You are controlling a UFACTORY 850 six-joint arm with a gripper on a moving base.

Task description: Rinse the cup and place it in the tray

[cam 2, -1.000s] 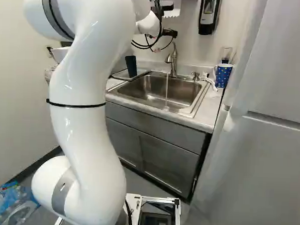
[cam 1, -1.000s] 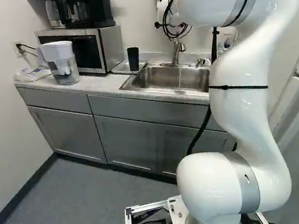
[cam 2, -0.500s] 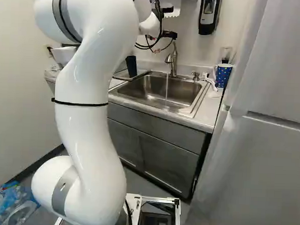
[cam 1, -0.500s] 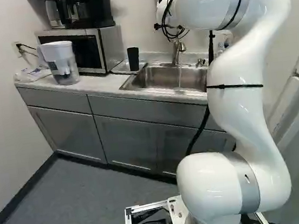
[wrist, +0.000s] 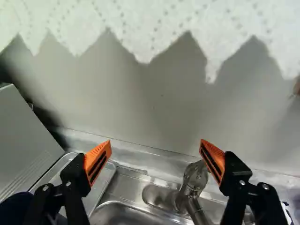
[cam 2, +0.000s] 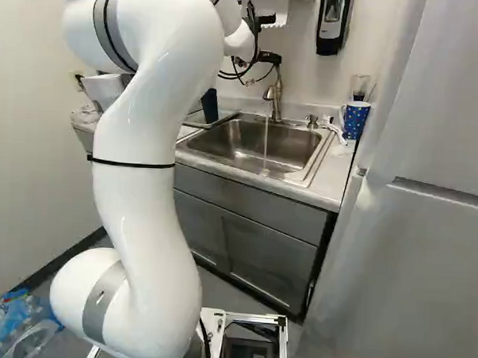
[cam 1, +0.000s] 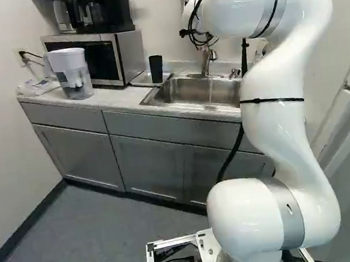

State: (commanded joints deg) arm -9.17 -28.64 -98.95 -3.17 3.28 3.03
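My gripper [cam 2: 268,57] is near the wall above the faucet in the right base view. In the wrist view the gripper [wrist: 155,143] stands open, nothing between its orange pads, the faucet [wrist: 193,180] beyond and between them. A dark cup [cam 1: 156,68] stands upright on the metal tray [cam 1: 139,80], left of the sink [cam 1: 186,92] in the left base view. The wrist view shows the tray [wrist: 104,180] beside one finger, with a dark rounded edge, perhaps the cup, partly behind that finger. Thin water [cam 2: 265,136] runs into the sink.
A microwave [cam 1: 99,57] and a water pitcher [cam 1: 72,73] stand on the counter beside the tray. Beyond the sink's other side is a blue dotted mug [cam 2: 355,121]. Paper towel [wrist: 140,28] hangs near the gripper. A fridge [cam 2: 412,210] stands at the right of the right base view.
My arm's upper part has shifted left in the left base view and right in the right base view. The wrist has barely moved. Base, cup and tray stay where they were.
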